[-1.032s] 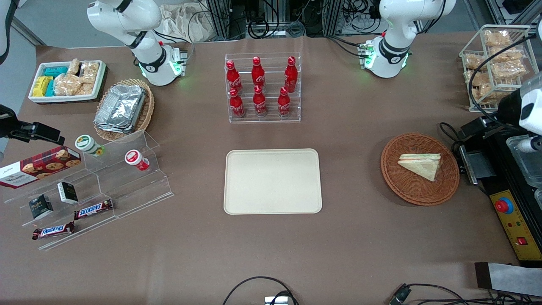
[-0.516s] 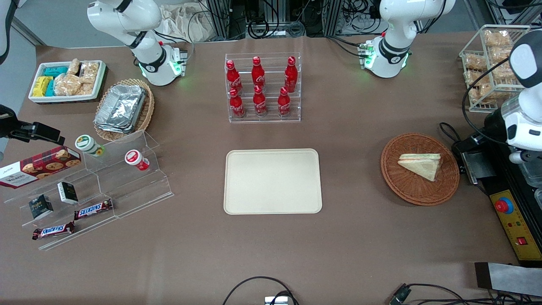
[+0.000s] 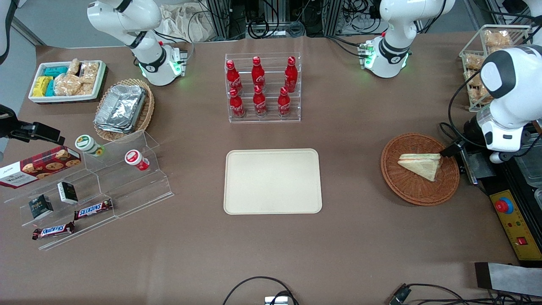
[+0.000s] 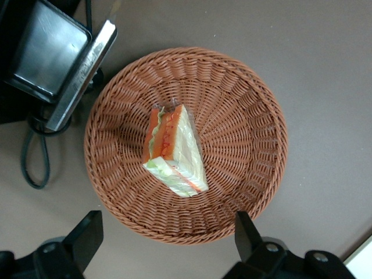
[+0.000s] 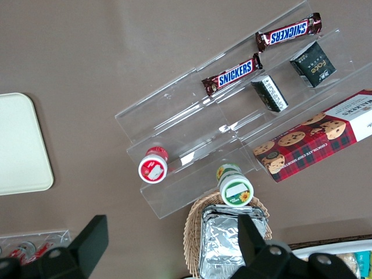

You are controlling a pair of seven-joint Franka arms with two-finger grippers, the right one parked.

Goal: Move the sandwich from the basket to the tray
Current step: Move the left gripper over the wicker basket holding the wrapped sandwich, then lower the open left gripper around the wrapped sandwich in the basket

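Observation:
The sandwich (image 3: 420, 165), a pale wedge with orange, green and red layers, lies in the round reddish-brown basket (image 3: 406, 190) toward the working arm's end of the table. The cream tray (image 3: 272, 181) sits flat at the table's middle with nothing on it. My left gripper (image 3: 451, 150) hovers above the basket's rim on the side toward the working arm's end. In the left wrist view the gripper (image 4: 166, 228) is open, its dark fingers (image 4: 87, 232) spread wide with the basket's (image 4: 244, 116) rim between them. It holds nothing. The sandwich (image 4: 174, 151) lies apart from the fingers, untouched.
A black device with a metal plate (image 3: 476, 165) stands right beside the basket, with a cable (image 4: 32, 168) looping from it. A yellow control box with a red button (image 3: 506, 206) lies nearer the front camera. A rack of red bottles (image 3: 262, 89) stands farther back than the tray.
My left arm has swung in from the table's edge toward the basket, bringing the gripper over the basket's rim. Sandwich, basket and tray have not moved.

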